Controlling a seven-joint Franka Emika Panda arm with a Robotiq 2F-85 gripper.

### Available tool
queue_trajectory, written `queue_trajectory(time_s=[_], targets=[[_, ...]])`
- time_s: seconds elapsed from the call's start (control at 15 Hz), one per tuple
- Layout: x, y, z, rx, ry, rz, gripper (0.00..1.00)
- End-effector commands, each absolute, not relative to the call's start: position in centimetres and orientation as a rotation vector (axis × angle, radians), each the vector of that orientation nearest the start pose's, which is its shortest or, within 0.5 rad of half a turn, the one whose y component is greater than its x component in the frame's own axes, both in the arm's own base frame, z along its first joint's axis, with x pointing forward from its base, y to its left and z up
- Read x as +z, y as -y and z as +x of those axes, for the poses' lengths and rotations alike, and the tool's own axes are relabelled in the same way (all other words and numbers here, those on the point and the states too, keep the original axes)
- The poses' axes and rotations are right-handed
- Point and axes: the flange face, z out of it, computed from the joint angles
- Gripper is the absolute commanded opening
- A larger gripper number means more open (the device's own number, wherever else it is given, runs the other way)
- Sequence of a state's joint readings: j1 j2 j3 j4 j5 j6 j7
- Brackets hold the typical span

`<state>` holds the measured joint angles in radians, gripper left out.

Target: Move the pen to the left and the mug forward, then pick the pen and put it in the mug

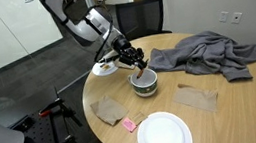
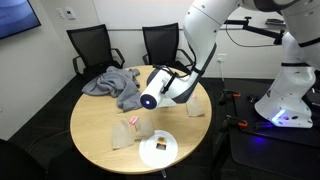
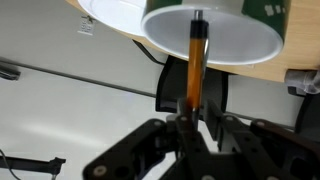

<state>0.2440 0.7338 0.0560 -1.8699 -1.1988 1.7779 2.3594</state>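
Pen (image 3: 196, 60) between the opening fingers (image 3: 218, 95), over the mug (image 1: 145, 81).
In the wrist view the pen runs straight from the gripper (image 3: 195, 112) across the mug's pale face; whether its tip is inside cannot be told. The mug stands on the round surface (image 1: 233, 102), near a grey cloth (image 1: 207, 55), well apart from the white plate (image 1: 164, 135).

The white arm (image 1: 81, 23) comes down toward the mug (image 1: 146, 82) from above and to one side. Its wrist (image 2: 160, 88) is bent, so the gripper (image 1: 138, 64) hangs tilted just over the mug. In the wrist view, the dark fingers (image 3: 216, 95) are opening around the pen (image 3: 196, 55).
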Motion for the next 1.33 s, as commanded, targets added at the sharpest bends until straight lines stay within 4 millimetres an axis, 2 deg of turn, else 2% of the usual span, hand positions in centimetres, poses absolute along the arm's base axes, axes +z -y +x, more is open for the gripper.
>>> queue_trajectory(time_s=[0.0,0.27,0.4,0.8,1.27], targets=[[11.6,-9.1,56.9,0.873,1.2,1.659,0.54],[12.5,-8.8,56.7,0.87,1.214,1.64,0.84],[13.9,-8.7,56.6,0.875,1.229,1.638,0.99],[19.9,-8.0,57.2,0.877,1.289,1.615,1.0],[28.6,-7.2,57.1,0.879,1.358,1.619,1.0]])
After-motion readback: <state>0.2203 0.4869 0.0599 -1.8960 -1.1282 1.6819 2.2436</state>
